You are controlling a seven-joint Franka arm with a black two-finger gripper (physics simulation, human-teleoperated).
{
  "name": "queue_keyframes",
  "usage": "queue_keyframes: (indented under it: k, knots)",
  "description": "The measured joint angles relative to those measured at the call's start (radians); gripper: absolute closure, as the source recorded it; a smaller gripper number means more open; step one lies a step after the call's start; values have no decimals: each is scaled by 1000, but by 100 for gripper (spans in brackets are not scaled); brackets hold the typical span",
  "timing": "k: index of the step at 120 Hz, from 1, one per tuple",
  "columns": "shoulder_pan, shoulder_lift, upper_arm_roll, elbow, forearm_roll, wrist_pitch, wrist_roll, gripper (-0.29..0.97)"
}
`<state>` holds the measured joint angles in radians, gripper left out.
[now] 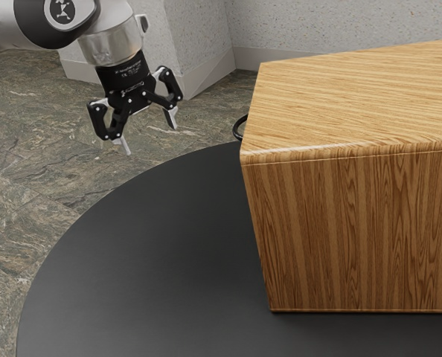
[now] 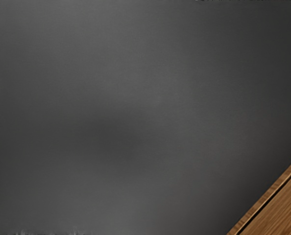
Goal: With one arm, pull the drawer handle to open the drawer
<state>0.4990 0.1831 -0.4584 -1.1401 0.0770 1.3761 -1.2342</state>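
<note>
On the exterior view's right sits one wooden cabinet (image 1: 355,193) on the black table (image 1: 132,260), its one thin black handle (image 1: 239,128) peeking round the far corner — rigid, I judge, best pinched across the bar. The one gripper (image 1: 149,135) hangs wide open, empty, well apart from it. The wrist view has table (image 2: 111,98) and one cabinet (image 2: 278,208) corner.

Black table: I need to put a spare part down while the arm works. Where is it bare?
The black table is bare from its curved rim on the exterior view's left up to the wooden cabinet. It is crowded only near the cabinet's far corner, where the dark handle sticks out.
</note>
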Motion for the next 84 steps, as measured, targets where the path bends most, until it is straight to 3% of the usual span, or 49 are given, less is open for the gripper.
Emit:
queue_keyframes:
  k: [32,45,59,72,84]
  knots:
    - [0,-1,2,4,0,-1,-53,0]
    - [-1,-49,-6,77,8,-22,-69,0]
    - [-68,-106,-51,137,28,-30,-69,0]
    - [-162,-76,-78,84,95,35,-14,0]
    - [-148,-5,-76,67,109,125,68,0]
